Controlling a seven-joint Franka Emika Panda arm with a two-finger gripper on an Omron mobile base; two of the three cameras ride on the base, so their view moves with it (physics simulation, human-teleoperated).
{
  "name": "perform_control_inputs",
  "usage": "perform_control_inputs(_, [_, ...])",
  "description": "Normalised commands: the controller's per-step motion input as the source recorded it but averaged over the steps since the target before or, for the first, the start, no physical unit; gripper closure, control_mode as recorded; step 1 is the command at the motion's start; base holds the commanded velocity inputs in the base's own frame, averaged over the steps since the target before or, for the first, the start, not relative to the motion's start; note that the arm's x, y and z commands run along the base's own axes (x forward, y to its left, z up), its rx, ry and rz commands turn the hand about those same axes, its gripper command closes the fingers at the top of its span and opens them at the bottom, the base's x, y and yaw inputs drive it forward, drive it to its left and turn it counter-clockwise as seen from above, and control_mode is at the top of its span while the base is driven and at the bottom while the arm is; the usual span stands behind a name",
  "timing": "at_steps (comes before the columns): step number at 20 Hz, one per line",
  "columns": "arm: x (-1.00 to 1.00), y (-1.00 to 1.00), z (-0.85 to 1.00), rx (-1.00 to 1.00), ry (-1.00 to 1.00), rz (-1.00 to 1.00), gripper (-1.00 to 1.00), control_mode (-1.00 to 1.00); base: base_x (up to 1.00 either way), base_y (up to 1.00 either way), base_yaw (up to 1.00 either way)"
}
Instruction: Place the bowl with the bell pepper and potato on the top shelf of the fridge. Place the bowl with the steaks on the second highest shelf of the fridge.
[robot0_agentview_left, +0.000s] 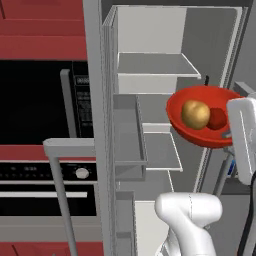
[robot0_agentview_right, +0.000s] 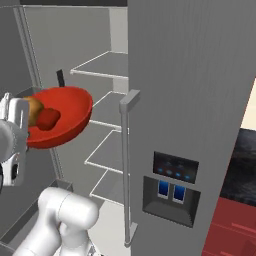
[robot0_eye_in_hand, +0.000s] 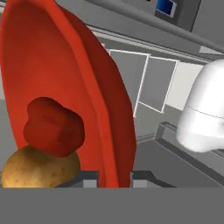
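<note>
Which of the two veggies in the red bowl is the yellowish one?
The potato: a tan-yellow lump in the bowl, touching the glossy dark red bell pepper.

White arm raised, elbow bent low, gripper (robot0_eye_in_hand: 114, 177) apparently clamped on something, fingertips barely visible

One red bowl (robot0_agentview_left: 200, 131), 1 potato (robot0_agentview_left: 195, 114), 1 bell pepper (robot0_agentview_left: 217, 119), 1 fridge (robot0_agentview_right: 200, 100), at least 4 shelves visible.
</note>
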Motion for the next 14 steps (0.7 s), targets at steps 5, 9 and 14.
perform_control_inputs(5, [0.06,0.04,0.54,0.22,-0.02,0.0,1.0,-1.0,0.0,0.0,0.0])
perform_control_inputs(9, [0.26,-0.06,0.36,-0.01,-0.11,0.02,1.0,-1.0,0.0,0.0,0.0])
perform_control_inputs(14, [0.96,0.04,-0.01,0.0,0.0,-0.02,1.0,-1.0,0.0,0.0,0.0])
